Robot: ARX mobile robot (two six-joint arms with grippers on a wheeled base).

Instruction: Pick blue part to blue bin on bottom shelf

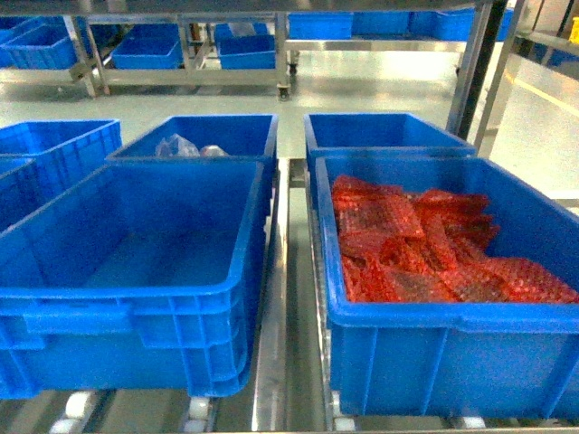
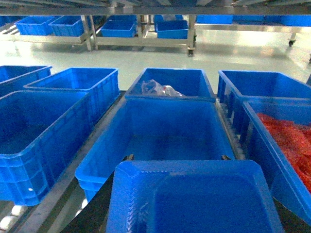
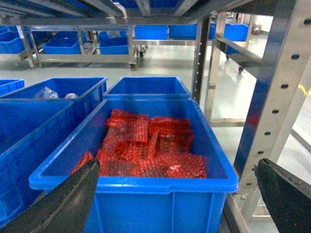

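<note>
Blue part (image 2: 194,194) was seen only in the left wrist view. It filled the lower frame, just short of the blue bin's (image 1: 136,298) near rim and above it. There it read as a flat, rimmed blue piece rather than a lump, so its identity was taken as a judgement.

Left gripper (image 2: 192,218): dark finger shapes (image 2: 92,213) were visible beside the part, but the pads were hidden. Whether it was clamped on the part could not be told; it was probably carried. Right gripper (image 3: 177,165): fingers were spread wide with nothing between them, parked in front of the crate of red bubble-wrap packets (image 1: 425,244) that stood just right of the bin.

The bin was seen sitting on the bottom shelf (image 1: 271,362), with no contents visible. No arm was visible in the head view.

Risks, as judged:
- Release short of the bin: the part would strike the near rim and drop onto the rails.
- Part wide against the bin opening: an edge could be caught on the rolled rim.
- Drift to the right of the bin: the part would be dropped into the wrong crate.
- Grip unverified: slip during the reach.
</note>
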